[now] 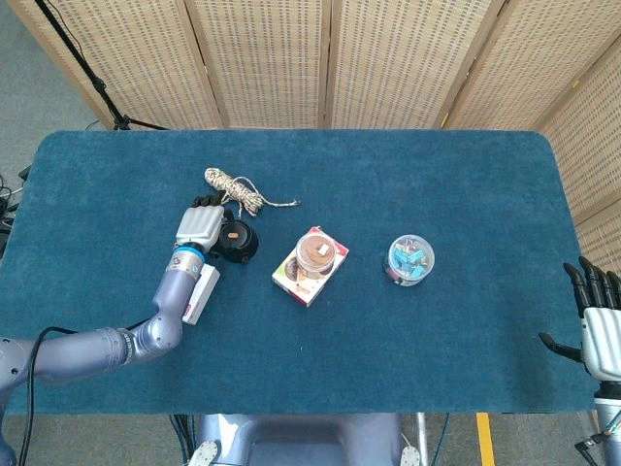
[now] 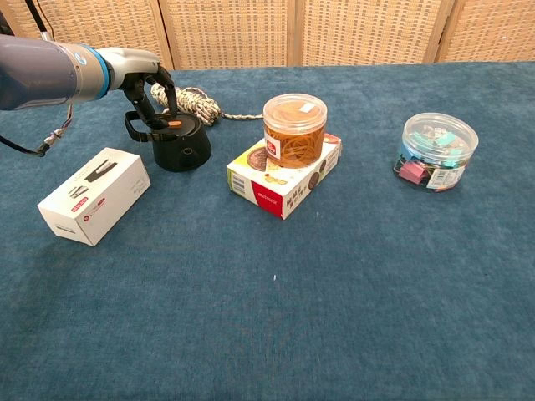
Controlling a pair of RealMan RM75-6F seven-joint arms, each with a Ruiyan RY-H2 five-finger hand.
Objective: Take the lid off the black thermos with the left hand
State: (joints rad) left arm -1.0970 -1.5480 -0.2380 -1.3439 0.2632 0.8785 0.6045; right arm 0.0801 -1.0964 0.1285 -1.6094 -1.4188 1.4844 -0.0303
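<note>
On the left part of the table the black thermos is stood upright with its lid on, and the left hand is held just left of it, fingers curled down toward the lid's near edge, presumably for a grip; whether anything is yet gripped cannot be told. Close crowding is provided by a coil of rope behind and a white box in front, while the right hand is kept spread and empty at the table's right edge.
</note>
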